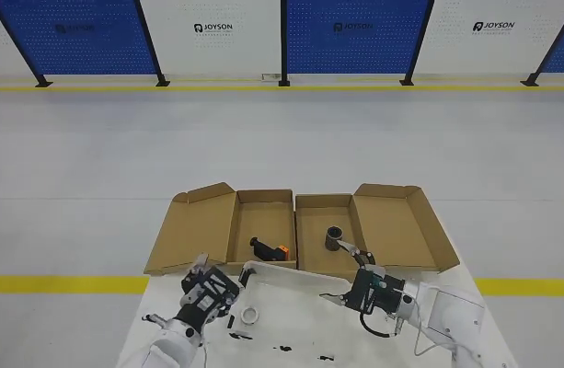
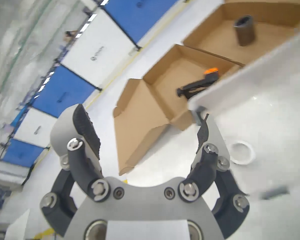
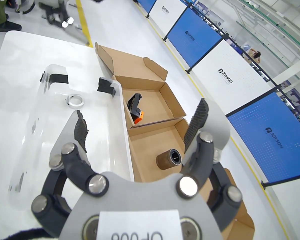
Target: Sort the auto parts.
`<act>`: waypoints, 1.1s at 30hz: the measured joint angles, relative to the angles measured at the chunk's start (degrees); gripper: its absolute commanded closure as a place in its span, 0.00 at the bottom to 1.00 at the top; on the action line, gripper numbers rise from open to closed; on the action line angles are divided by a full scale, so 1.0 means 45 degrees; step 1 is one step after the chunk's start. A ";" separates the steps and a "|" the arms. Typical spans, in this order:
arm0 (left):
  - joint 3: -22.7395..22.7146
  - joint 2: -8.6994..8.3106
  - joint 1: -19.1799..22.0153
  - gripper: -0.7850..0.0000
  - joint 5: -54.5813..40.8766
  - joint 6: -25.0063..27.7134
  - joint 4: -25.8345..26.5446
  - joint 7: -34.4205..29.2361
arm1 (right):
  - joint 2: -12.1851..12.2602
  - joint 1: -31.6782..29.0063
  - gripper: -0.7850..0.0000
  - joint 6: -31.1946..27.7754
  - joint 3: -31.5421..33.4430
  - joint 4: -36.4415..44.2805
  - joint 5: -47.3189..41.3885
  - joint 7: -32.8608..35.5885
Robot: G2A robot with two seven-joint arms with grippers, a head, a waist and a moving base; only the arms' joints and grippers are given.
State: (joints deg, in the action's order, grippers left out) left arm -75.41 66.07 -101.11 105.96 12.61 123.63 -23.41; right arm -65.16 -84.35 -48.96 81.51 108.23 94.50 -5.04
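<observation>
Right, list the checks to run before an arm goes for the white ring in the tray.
1. left tool open and empty: ok.
2. right tool open and empty: ok.
3. white ring lies flat in the clear tray, with nothing touching it: ok.
4. left cardboard box open, holding the black part with orange end: ok.
5. right cardboard box open, holding the dark metal cylinder: ok.
6. Which box the ring belongs in: cannot tell.

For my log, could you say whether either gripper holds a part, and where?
Nothing is held; left gripper and right gripper are both open, empty.
</observation>
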 measured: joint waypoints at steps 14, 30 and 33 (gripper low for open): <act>-0.0314 0.0227 0.2205 0.00 -0.6384 0.1175 -0.0910 -0.3718 | 0.0000 0.0000 0.00 0.0000 0.0000 0.0000 0.0000 0.0000; 0.1626 0.0309 0.2906 0.18 -0.5785 0.2287 -0.1089 -0.6063 | 0.0000 0.0000 0.00 0.0000 0.0000 0.0000 0.0000 0.0000; 0.2224 0.0417 0.3495 0.27 -0.5680 0.1825 -0.1444 -0.6579 | 0.0000 0.0000 0.00 0.0000 0.0000 0.0000 0.0000 0.0000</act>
State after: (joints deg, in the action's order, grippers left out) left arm -65.40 67.95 -85.38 80.40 20.82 117.13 -53.02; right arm -65.16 -84.35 -48.96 81.51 108.23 94.50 -5.04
